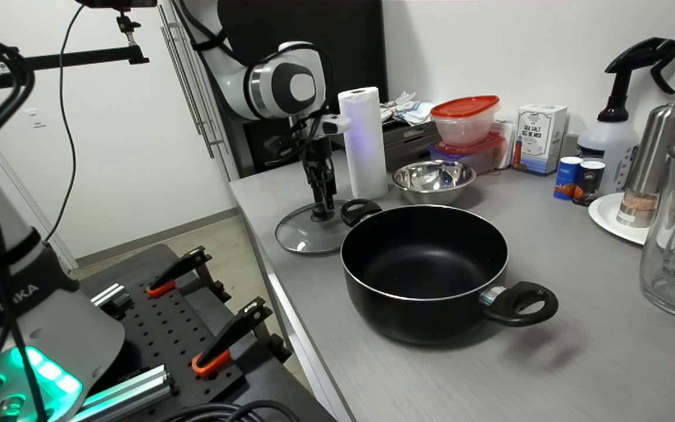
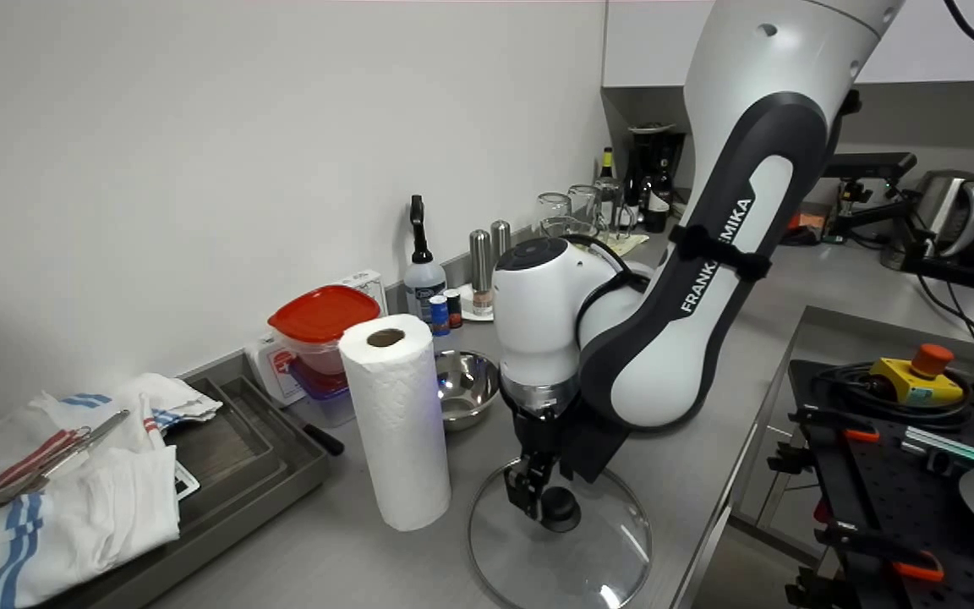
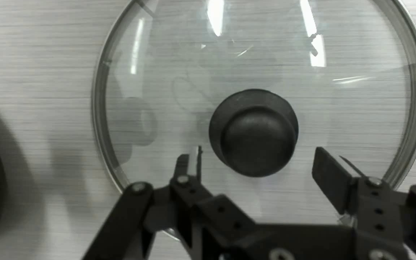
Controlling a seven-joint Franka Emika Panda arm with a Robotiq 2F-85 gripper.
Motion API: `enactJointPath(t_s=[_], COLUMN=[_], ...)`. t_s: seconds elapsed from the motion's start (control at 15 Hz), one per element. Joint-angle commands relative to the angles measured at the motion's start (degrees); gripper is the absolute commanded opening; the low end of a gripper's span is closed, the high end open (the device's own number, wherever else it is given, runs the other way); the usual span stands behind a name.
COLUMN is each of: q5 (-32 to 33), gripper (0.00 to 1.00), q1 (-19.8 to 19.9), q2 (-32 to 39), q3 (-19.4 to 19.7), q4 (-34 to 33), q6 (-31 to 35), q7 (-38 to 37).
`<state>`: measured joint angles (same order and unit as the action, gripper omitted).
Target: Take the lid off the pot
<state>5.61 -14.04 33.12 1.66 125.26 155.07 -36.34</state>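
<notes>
Cntr. point(image 1: 619, 363) w/ lid point(image 3: 258, 133) — pot point(image 1: 413, 316) whole, ext. view only.

Pot point(image 1: 425, 275): black, two loop handles point(image 1: 510, 305); is standing upright and open, just right of centre in an exterior view
Lid point(image 2: 561, 548): clear glass, metal-rimmed; is lying flat beside the pot, knob point(image 3: 258, 141) up, at bottom centre in an exterior view

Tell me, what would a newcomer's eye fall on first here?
Probably the big white robot arm, bent over the counter, with its open gripper at the black knob of the glass lid. Next, the wide black pot, standing uncovered beside that lid. The upright paper towel roll near the lid may draw a glance too.
</notes>
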Motion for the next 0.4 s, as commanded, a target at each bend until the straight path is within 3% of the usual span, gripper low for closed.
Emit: enactJointPath(t_s=[0.0, 0.33], q5=[-2.26, -2.79], gripper=[1.00, 1.00], q1=[-0.09, -0.32], q2=[-1.33, -2.34], q3=[0.13, 0.25], q4=[0.94, 1.89], q6=[1.07, 1.39], q7=[3.03, 4.23])
